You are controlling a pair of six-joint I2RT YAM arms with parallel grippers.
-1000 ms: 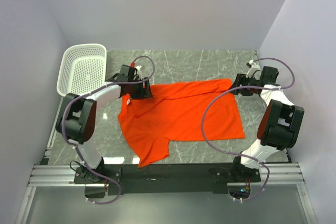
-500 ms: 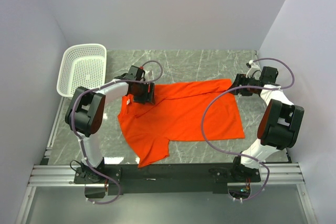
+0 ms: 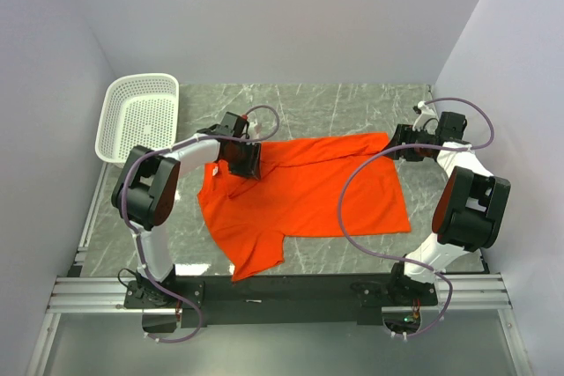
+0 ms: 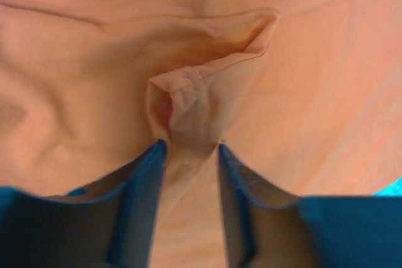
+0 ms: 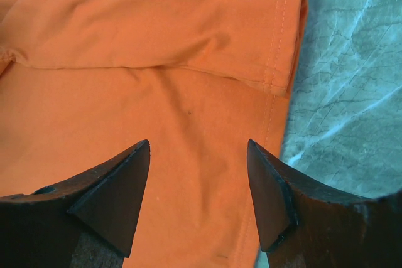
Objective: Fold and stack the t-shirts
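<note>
One orange-red t-shirt [image 3: 308, 195] lies spread flat on the marble table, collar end to the left and one sleeve hanging toward the near edge. My left gripper [image 3: 245, 160] sits at the shirt's far left part. In the left wrist view its blue fingers [image 4: 141, 186] stand close together with a raised fold of the shirt [image 4: 188, 105] between them, not yet pinched. My right gripper [image 3: 398, 149] is at the shirt's far right corner. In the right wrist view it [image 5: 198, 145] is open just above the hemmed edge of the shirt [image 5: 157, 36], with nothing between the fingers.
A white perforated basket [image 3: 141, 116] stands at the far left, partly off the table. Marble tabletop [image 3: 335, 103] shows behind the shirt and at the right [image 5: 352, 92]. Walls close in on three sides. Purple cables loop over both arms.
My left gripper has moved slightly nearer, over the fabric near the collar. The right arm and the shirt's outline have not visibly changed.
</note>
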